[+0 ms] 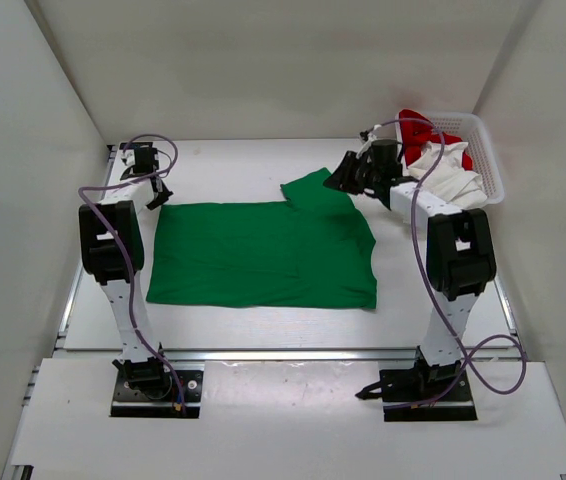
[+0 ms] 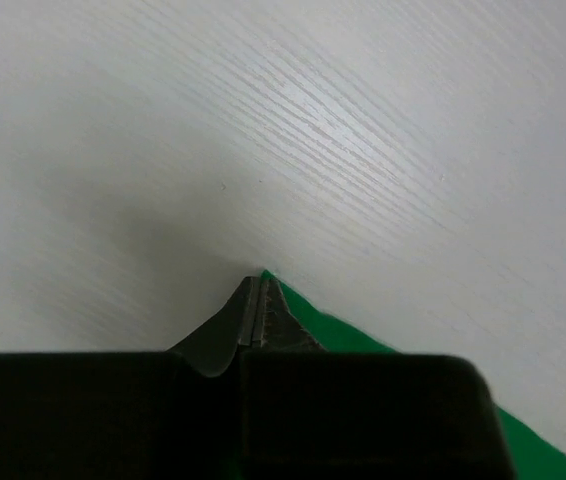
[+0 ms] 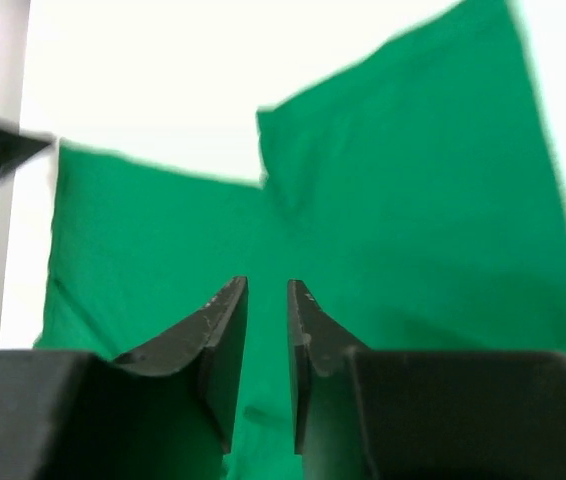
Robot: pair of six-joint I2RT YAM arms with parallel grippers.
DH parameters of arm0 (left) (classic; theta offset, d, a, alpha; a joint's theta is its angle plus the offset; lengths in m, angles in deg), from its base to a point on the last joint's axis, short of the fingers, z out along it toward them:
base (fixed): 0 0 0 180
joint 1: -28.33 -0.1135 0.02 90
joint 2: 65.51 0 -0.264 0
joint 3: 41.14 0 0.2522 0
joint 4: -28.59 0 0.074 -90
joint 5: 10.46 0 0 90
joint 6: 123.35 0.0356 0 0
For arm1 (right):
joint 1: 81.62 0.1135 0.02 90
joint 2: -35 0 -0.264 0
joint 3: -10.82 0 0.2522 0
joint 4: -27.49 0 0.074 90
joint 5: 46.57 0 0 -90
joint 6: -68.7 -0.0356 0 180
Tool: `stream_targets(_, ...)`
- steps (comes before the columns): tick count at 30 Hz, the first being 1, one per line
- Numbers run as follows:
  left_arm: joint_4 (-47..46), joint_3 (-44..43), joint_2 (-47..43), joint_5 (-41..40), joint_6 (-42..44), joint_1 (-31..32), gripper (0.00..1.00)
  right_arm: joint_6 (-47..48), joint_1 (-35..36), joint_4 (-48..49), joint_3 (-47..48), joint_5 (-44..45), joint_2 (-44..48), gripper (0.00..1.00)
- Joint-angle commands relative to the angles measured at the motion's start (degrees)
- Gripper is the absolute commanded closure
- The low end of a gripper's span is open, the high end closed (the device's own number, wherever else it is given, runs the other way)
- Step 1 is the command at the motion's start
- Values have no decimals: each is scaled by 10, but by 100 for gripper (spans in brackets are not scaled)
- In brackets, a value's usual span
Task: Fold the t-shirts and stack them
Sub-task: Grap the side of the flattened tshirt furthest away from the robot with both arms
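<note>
Left tool (image 2: 260, 287) tight on a corner of the green t-shirt (image 1: 263, 250); right tool (image 3: 265, 290) narrowly open, empty, near its sleeve.

The green t-shirt (image 1: 263, 255) is lying spread flat and mostly smooth, reaching from the left gripper (image 1: 158, 195) across to below the right gripper (image 1: 343, 178). Its far-left corner (image 2: 353, 338) is sitting right at the left gripper's (image 2: 260, 285) pressed-together tips, apparently pinched there. One short sleeve is sticking out at an angle just beside the right gripper (image 3: 263, 290), with green cloth (image 3: 413, 200) filling the view beneath it. The white t-shirt (image 1: 453, 185) is lying crumpled to the right of the right gripper, and the red t-shirt (image 1: 418, 125) is bunching up beyond and against it.
</note>
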Motion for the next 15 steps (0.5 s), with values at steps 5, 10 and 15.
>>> stream_targets(5,4,-3,-3,-9,3,-2,57,62,-28,-132,228,27,-135,74)
stream_targets(10,29,-32,20,-10,15,-3,47,63,-23,-123,241,26,-153,74)
stream_targets(15,35,-42,30,-15,39,4,64,84,-18,-172,314,40,-194,74)
